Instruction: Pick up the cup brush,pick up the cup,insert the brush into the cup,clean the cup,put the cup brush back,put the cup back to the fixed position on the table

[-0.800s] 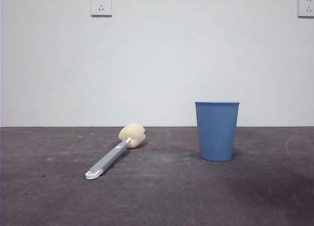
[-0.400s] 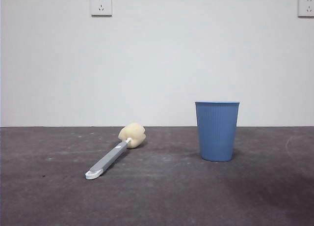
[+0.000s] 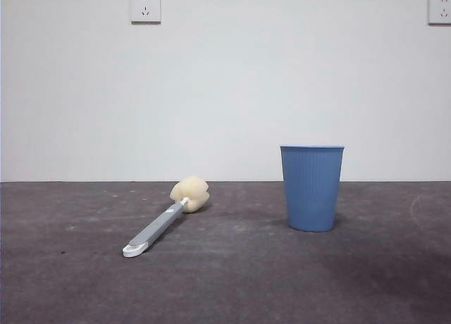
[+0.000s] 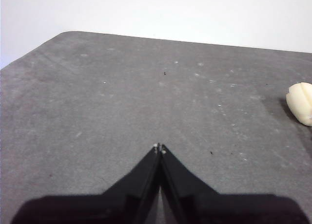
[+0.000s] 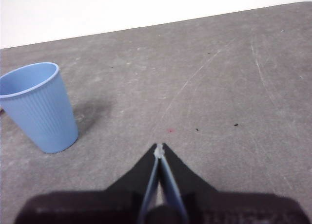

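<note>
White wall with two sockets [image 3: 145, 7] stands behind the dark grey table [image 3: 225, 282]. On it the brush [image 3: 163, 218] lies flat, sponge head toward the far edge, well apart from the upright cup [image 3: 311, 188]; nothing stands between them. My left gripper [image 4: 159, 147] has its jaws pressed together, holding nothing, and its view shows only the sponge. My right gripper [image 5: 159, 147] is closed and empty too, and sees the ribbed blue cup near it.

Bare table [image 3: 239, 282] between brush [image 3: 165, 218] and cup [image 3: 311, 190].
</note>
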